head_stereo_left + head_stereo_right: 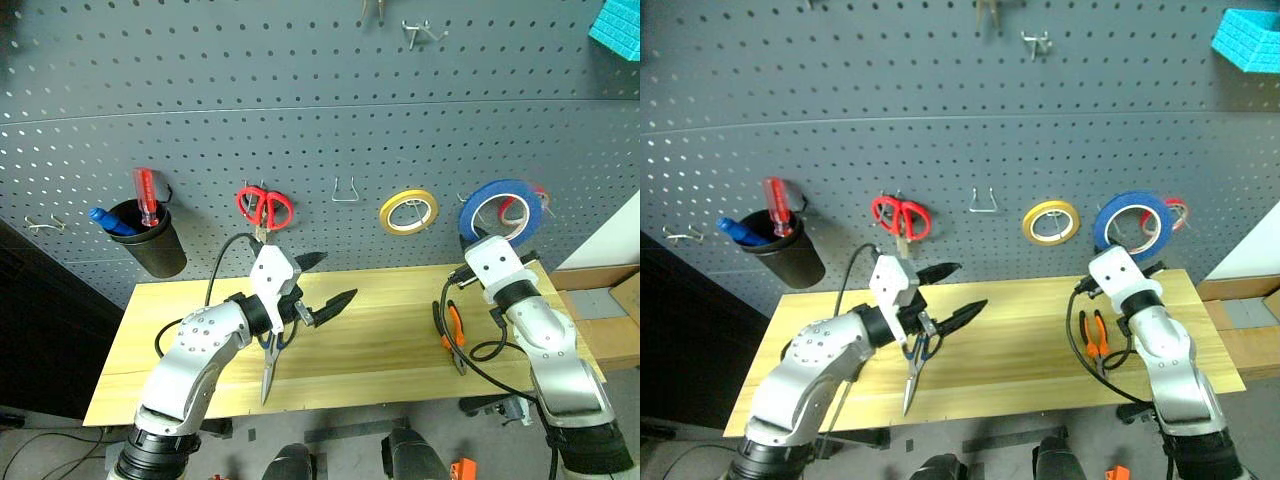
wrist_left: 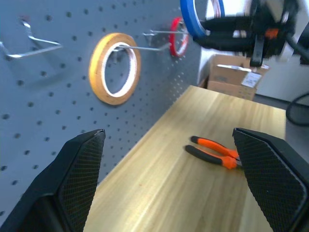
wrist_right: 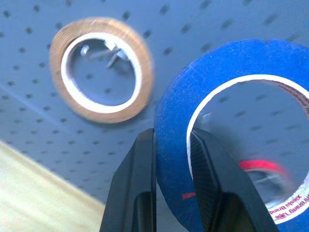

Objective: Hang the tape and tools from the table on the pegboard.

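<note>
1. The right gripper (image 3: 171,159) has its jaws closed on the rim of the flat blue ring of tape (image 1: 503,210), one finger inside the hollow centre and one outside, holding it upright in front of the dark grey perforated pegboard (image 1: 300,90), above the worktop's far right corner.
2. Just behind the blue ring, a thinner red ring (image 1: 537,203) hangs on a hook; a yellow ring (image 1: 408,211) hangs to its left, with a bare wire hook (image 1: 345,190) further left.
3. The left gripper (image 1: 325,285) hovers over the left-centre of the light wooden plank worktop (image 1: 390,330), jaws spread wide and holding nothing.
4. Steel scissors with dark blue loops (image 1: 270,368) lie under the left gripper, tips pointing to the near edge.
5. Orange-and-black pliers (image 1: 452,335) lie on the right side of the worktop, beside the right arm.
6. Bare worktop lies open between scissors and pliers.
7. Red scissors (image 1: 265,208) and a black cup (image 1: 152,238) holding a red screwdriver (image 1: 146,196) hang at the left.
</note>
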Action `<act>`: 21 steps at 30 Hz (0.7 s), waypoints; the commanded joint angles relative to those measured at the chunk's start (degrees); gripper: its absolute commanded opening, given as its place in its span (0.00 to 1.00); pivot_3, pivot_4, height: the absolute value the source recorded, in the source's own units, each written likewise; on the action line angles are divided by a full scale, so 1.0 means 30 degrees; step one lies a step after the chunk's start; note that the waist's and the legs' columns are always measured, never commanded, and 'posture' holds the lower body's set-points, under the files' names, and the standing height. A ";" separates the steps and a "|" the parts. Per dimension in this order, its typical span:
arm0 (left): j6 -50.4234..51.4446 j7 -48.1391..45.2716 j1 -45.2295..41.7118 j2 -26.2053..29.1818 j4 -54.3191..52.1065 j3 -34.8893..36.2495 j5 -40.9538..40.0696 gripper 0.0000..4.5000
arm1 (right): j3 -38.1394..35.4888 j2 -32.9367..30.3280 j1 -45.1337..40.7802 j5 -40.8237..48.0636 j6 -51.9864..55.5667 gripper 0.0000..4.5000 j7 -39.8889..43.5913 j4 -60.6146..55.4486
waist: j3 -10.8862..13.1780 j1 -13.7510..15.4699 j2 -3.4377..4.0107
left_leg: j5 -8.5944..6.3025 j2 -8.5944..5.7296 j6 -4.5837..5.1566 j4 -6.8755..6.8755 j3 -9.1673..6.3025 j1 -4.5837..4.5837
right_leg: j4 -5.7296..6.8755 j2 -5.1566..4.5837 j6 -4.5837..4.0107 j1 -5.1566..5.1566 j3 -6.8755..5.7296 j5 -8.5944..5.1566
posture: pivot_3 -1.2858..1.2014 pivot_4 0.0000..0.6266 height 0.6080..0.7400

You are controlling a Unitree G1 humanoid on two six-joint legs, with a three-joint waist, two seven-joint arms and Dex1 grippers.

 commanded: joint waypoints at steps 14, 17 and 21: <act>-0.0839 -0.0086 0.1205 0.1845 0.0964 0.0986 0.0624 1.00 | -0.0152 0.0339 0.0210 0.1108 0.1281 0.96 0.0850 0.2714 | -0.0003 0.0045 0.0003 | -0.0002 0.0006 0.0002 -0.0009 -0.0008 -0.0008 | -0.0001 -0.0001 -0.0001 -0.0015 -0.0005 0.0001 | 0.49 0.24 1.00; -0.2370 -0.1311 0.1834 0.3578 0.2207 0.0668 0.1925 1.00 | -0.0402 0.0967 0.1003 0.1676 0.5914 0.99 0.0969 0.1956 | -0.0007 0.0019 0.0010 | -0.0001 0.0005 0.0002 -0.0005 0.0001 -0.0007 | 0.0015 0.0000 -0.0002 -0.0023 0.0007 0.0002 | 0.49 0.24 1.00; -0.3302 -0.2333 0.1991 0.4459 0.2944 0.0302 0.2393 1.00 | -0.0811 0.1470 -0.0197 0.2606 1.1271 0.99 0.1309 0.2579 | 0.0000 -0.0013 0.0024 | 0.0004 0.0010 0.0009 0.0000 0.0005 0.0004 | 0.0014 0.0006 -0.0042 -0.0029 0.0010 0.0052 | 0.49 0.24 1.00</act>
